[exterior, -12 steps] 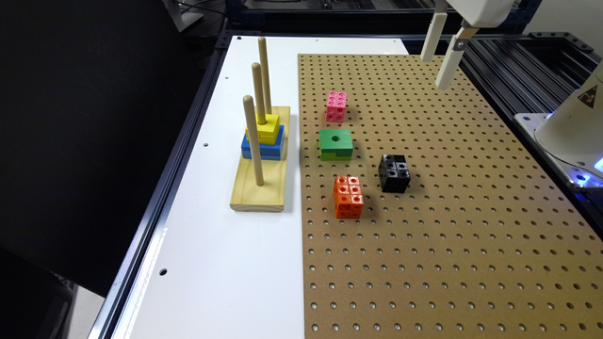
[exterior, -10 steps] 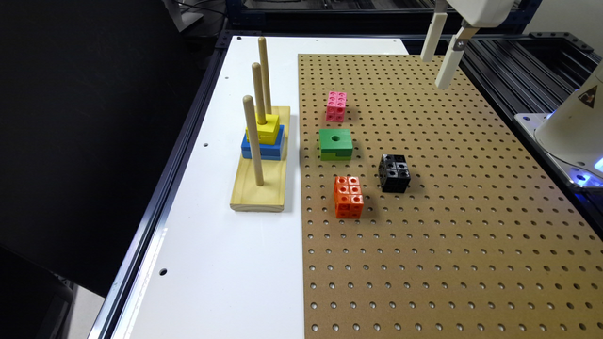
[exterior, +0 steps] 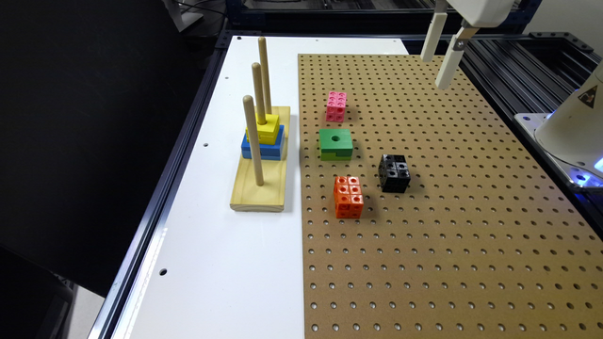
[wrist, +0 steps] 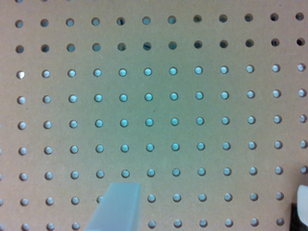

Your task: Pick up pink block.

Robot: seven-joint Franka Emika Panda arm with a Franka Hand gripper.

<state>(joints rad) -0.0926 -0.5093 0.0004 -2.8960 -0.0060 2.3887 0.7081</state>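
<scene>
White, smooth-shelled claw (exterior: 438, 59) with two long pale cream fingers (exterior: 448, 63), slim and flat-sided. Rounded white base (exterior: 572, 129) bearing a yellow triangular warning label, lit blue underneath.

No legible text, brand or number appears; the sole sign is a yellow triangular warning label (exterior: 588, 96) with a dark symbol, too small to identify, on the white robot base (exterior: 572, 132) at the pegboard's (exterior: 424, 263) edge on the exterior view's right.
</scene>
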